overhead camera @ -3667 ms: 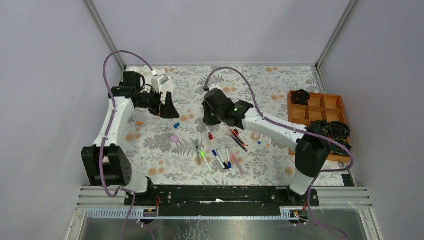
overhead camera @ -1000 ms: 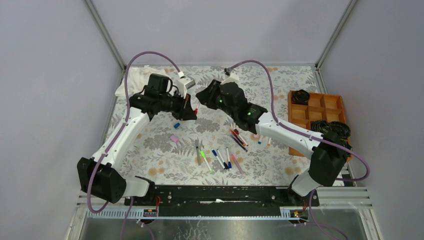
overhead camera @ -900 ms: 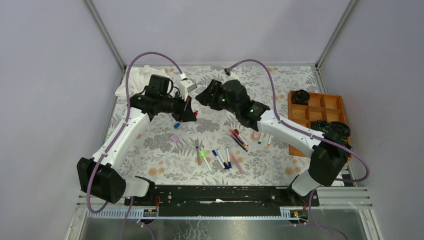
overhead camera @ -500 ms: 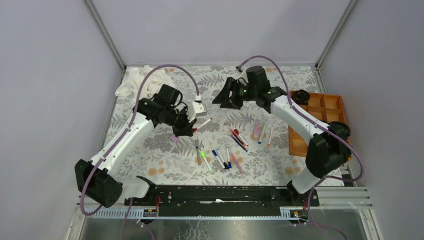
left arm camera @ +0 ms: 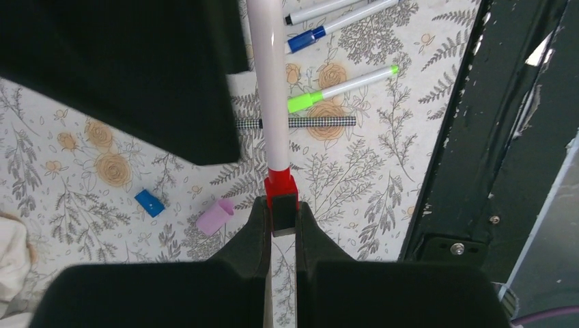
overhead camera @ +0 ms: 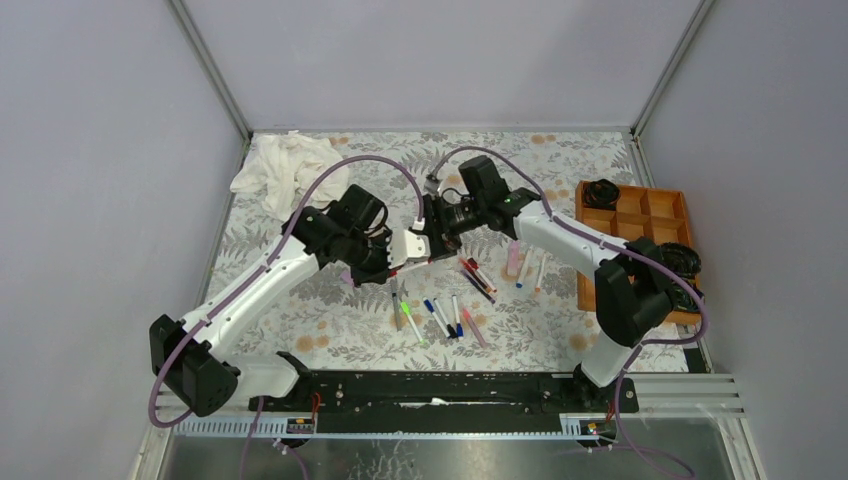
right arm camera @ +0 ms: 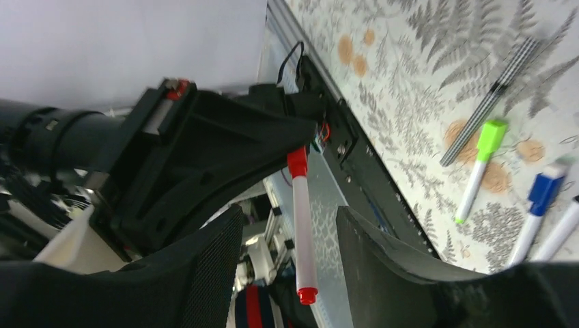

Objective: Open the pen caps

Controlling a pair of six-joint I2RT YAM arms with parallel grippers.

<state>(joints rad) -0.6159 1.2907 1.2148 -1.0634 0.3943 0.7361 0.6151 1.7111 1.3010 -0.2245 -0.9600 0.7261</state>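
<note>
A white-barrelled pen point(left arm camera: 268, 89) has its square red end point(left arm camera: 281, 198) clamped in my left gripper point(left arm camera: 281, 213), which is shut on it above the table's middle. The barrel point(right arm camera: 302, 225) points into my right gripper point(right arm camera: 288, 225), whose open fingers point(right arm camera: 212, 266) flank it without touching. The pen's free tip is a small red end point(right arm camera: 307, 295). In the top view the two grippers meet, left point(overhead camera: 398, 252) and right point(overhead camera: 437, 228). Two loose pen caps lie on the cloth below, one blue point(left arm camera: 149, 203) and one pink point(left arm camera: 216, 217).
Several pens lie in a group point(overhead camera: 440, 315) on the flowered table, among them a green-capped one point(left arm camera: 341, 87), a blue-capped one point(left arm camera: 328, 31) and a checked black one point(left arm camera: 321, 122). An orange compartment tray point(overhead camera: 640, 215) stands at the right. A white cloth point(overhead camera: 285, 165) lies back left.
My left gripper has carried the pen right and nearer. My right gripper, which had opened and drawn back to the far side, has swung in and now brackets the barrel.
</note>
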